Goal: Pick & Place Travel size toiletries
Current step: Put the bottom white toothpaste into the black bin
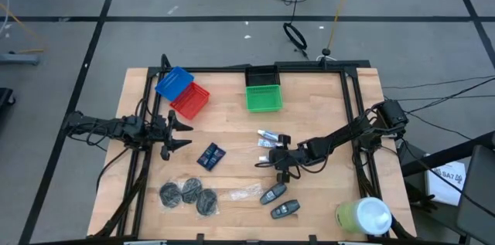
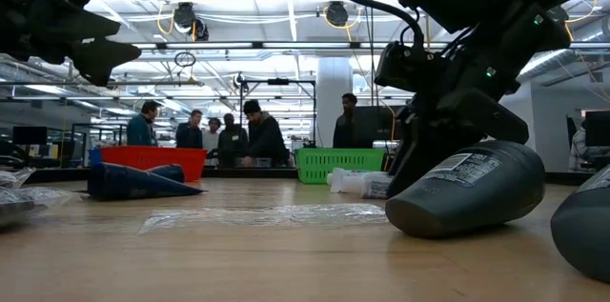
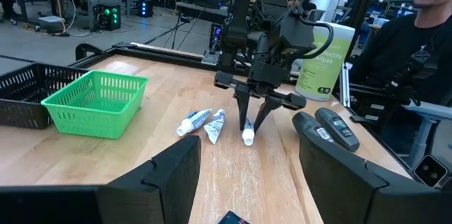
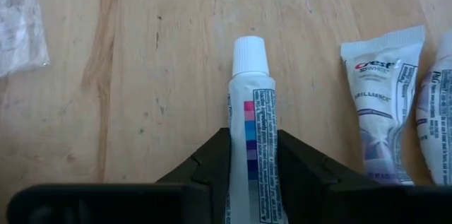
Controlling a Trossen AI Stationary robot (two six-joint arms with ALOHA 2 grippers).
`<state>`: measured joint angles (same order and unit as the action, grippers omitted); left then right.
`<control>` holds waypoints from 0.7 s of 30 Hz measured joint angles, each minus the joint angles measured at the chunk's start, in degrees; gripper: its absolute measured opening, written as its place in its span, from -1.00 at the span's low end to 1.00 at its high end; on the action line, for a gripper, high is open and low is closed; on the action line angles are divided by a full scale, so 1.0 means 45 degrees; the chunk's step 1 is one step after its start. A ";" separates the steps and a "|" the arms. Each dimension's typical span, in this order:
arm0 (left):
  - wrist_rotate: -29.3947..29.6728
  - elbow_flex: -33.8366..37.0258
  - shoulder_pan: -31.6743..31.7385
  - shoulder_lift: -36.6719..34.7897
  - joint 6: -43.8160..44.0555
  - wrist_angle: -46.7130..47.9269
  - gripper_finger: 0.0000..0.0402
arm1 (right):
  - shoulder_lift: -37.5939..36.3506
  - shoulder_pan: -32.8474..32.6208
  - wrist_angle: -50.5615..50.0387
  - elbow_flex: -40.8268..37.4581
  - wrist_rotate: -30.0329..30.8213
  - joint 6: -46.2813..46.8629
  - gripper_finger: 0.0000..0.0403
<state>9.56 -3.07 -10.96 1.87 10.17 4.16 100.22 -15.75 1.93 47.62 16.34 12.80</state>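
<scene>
At the left of the high view the left claw (image 1: 186, 134) hangs wide open over bare worktop (image 1: 232, 121), holding nothing. Below it lie three round discs (image 1: 188, 194), with dark blue packets (image 1: 210, 155) just above them. Right of centre the right claw (image 1: 276, 160) has its fingers pressed against both sides of a white tube (image 4: 251, 139) lying on the wood, two more tubes (image 4: 381, 104) just beside it, two dark oval pieces (image 1: 279, 202) below

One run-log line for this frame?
phase: grasp | right gripper: closing on toothpaste tube, tube on table | left gripper: open, idle near red basket
</scene>
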 joint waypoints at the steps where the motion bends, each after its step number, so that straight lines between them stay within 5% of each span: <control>1: 0.0000 0.0000 0.0000 -0.0001 0.0000 0.0000 0.18 | 0.0000 0.0000 0.0000 0.0000 -0.0004 0.0000 -0.56; 21: 0.0000 0.0000 0.0000 -0.0004 0.0447 0.0019 0.18 | 0.0000 0.0005 0.0013 0.0000 -0.0007 -0.0097 -0.64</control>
<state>9.56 -3.07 -10.96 1.85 12.19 4.25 100.22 -15.73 1.99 47.62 16.31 12.36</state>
